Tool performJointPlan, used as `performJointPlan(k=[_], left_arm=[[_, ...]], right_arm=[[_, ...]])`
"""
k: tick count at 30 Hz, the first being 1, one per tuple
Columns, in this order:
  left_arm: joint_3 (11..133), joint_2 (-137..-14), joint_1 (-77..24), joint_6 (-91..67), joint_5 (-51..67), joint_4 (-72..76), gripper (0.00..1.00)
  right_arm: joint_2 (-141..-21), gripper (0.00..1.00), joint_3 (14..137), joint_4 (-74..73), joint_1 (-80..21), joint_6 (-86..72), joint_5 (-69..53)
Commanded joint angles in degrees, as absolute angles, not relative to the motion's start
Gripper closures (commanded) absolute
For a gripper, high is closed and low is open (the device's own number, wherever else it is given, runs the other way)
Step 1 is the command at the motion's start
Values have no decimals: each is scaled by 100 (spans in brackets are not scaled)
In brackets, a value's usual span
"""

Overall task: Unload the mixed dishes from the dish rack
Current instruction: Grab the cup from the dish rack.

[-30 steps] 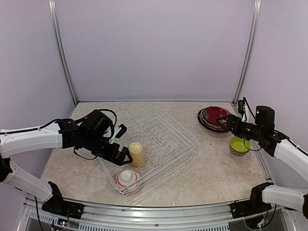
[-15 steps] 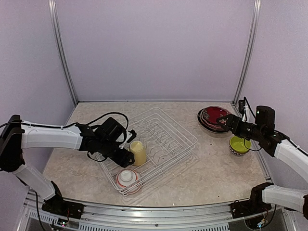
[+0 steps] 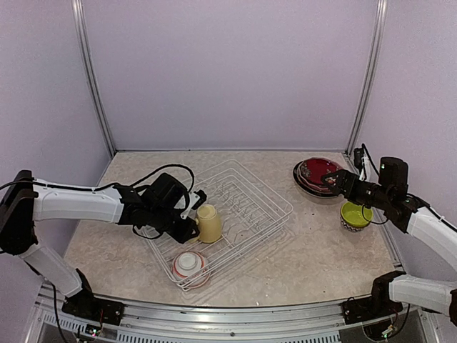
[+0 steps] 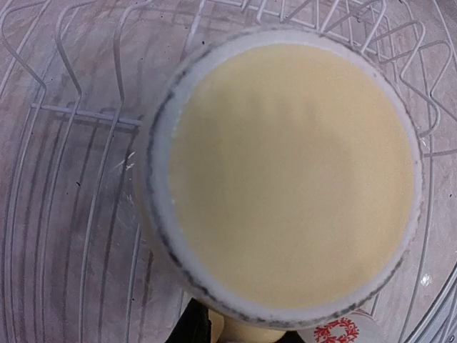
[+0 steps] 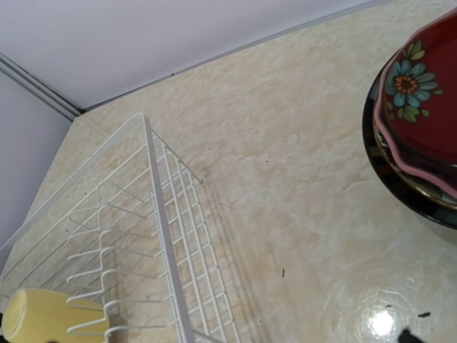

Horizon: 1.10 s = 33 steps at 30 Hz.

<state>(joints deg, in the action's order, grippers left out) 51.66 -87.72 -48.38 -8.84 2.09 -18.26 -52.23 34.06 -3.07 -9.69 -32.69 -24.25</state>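
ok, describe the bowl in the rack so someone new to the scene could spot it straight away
Find the white wire dish rack lying at an angle mid-table, then go to its corner nearest the arms' bases. The bowl sits there, seemingly upside down. It is low, round, red and white, unlike the taller pale yellow mug tilted just behind it.
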Motion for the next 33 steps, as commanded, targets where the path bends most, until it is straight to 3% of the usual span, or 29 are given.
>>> performJointPlan(k=[1,8,21,33], left_arm=[[5062,-8664,-4886,-993,39,-1582,83],[4945,-8332,-4904,-1158,-158,-1590,100],[4908,-6533,-4664,-2019,-49,-1804,100],[4914,-6270,-3197,-4874,3373,408,100]], right_arm=[[-5177,0,3379,-251,-1062,-3312,-2379],[-5185,0,3450,-296,-1106,-3374,-2306],[-5621,0,3920,-481,-1678,-3522,-1709],[-7249,0,5263,66,-3788,-3561,-1013]])
